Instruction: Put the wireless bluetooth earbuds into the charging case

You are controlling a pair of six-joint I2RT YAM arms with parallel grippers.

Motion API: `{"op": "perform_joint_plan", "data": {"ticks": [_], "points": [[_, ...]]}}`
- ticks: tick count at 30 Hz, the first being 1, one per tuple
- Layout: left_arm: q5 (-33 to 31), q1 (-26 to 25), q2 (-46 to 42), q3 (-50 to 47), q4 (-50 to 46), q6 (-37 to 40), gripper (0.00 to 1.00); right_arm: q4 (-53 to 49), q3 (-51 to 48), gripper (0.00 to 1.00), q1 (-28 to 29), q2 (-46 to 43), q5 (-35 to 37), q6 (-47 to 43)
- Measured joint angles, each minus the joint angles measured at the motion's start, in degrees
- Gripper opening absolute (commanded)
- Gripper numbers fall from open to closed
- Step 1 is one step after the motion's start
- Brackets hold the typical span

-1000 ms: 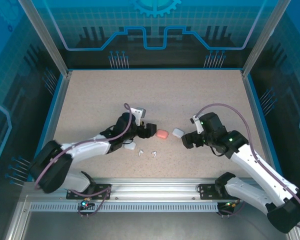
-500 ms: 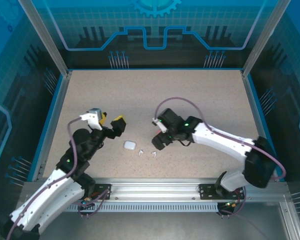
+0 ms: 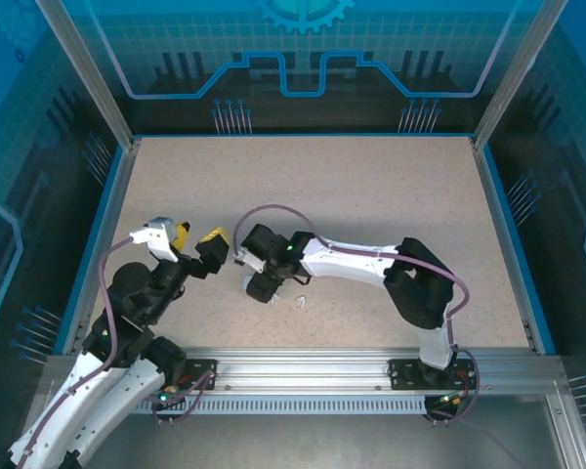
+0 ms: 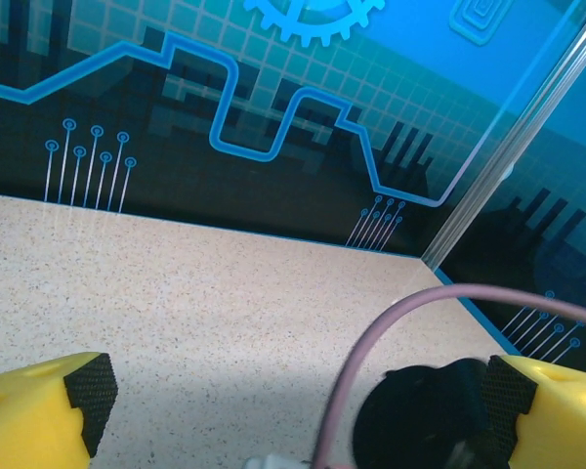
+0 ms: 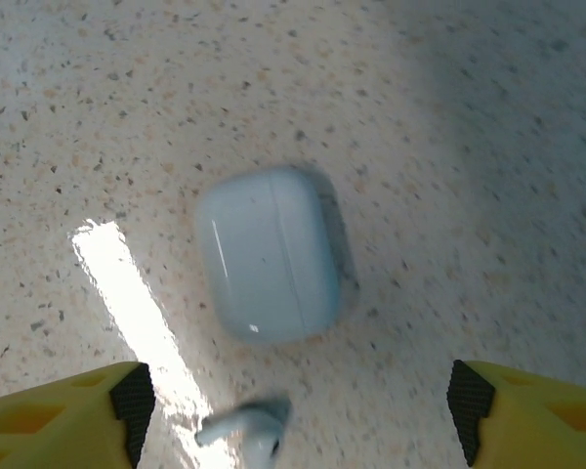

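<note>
In the right wrist view a white charging case (image 5: 272,252) lies shut on the speckled table, ahead of my right gripper (image 5: 293,415). Its yellow fingers (image 5: 68,410) stand wide apart and open, with one white earbud (image 5: 249,428) lying between them just short of the case. From above, the right gripper (image 3: 258,285) hangs over that spot and covers the case; another white earbud (image 3: 300,300) lies just to its right. My left gripper (image 3: 197,240) is lifted off the table to the left, open and holding nothing (image 4: 293,405).
The right arm (image 3: 352,259) stretches across the middle of the table toward the left. Its pink cable (image 4: 371,371) crosses the left wrist view. Blue-edged walls (image 3: 112,210) and aluminium posts (image 3: 88,73) ring the table; the far half of the table (image 3: 313,176) is bare.
The right arm swept from the right side leftward to hover over the white case and earbuds, its jaws narrowing slightly. The left arm pulled back to the left, lifted and opened fully.
</note>
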Motion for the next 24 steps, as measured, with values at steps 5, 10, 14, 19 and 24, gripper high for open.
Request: {"op": "perform_joint_plan", "data": {"ticks": [5, 10, 14, 19, 24], "points": [[0.02, 0.0, -0.48, 0.02, -1.68, -0.02, 0.99, 0.26, 3.06, 0.79, 0.42, 4.9, -0.9, -3.93], [0.02, 0.0, -0.48, 0.02, -2.27, -0.02, 0.99, -0.31, 4.83, 0.77, 0.57, 7.93, -1.09, -6.58], [0.02, 0.0, -0.48, 0.02, -2.56, -0.02, 0.99, -0.94, 6.16, 0.7, 0.81, 9.84, -1.4, -7.91], [0.02, 0.0, -0.48, 0.02, -2.69, -0.02, 0.99, -1.49, 6.95, 0.59, 0.87, 10.8, -2.36, -9.16], [0.0, 0.0, -0.48, 0.02, -3.13, -0.02, 0.99, -1.77, 6.95, 0.49, 0.85, 10.84, -2.75, -9.81]]}}
